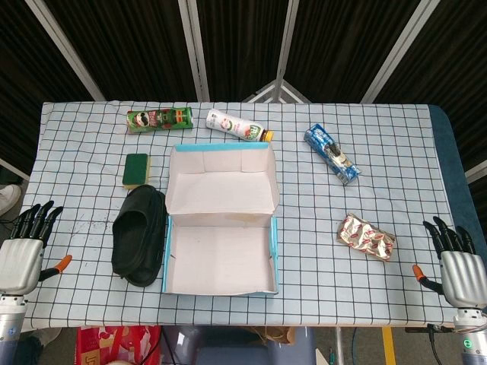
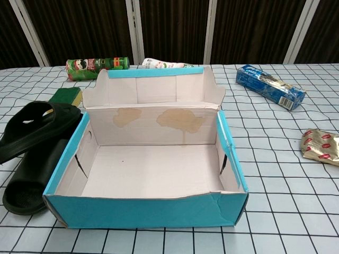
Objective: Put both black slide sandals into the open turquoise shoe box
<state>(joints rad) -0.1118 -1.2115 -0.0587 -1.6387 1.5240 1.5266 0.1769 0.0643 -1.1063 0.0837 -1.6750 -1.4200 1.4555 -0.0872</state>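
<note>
Waiting empty with fingers spread, the left hand [image 1: 23, 251] and right hand [image 1: 456, 262] haven't begun; stacked black sandals [image 1: 139, 236] lie at nine o'clock of the empty turquoise box [image 1: 221, 293], so the left hand likely reaches first.

No legible text on any packaging.

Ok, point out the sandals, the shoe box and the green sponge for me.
black slide sandals [image 1: 140, 236], head view, on the upper strap.
turquoise shoe box [image 2: 148, 210], chest view, on the near outer wall.
green sponge [image 1: 136, 169], head view, on its top face.
</note>
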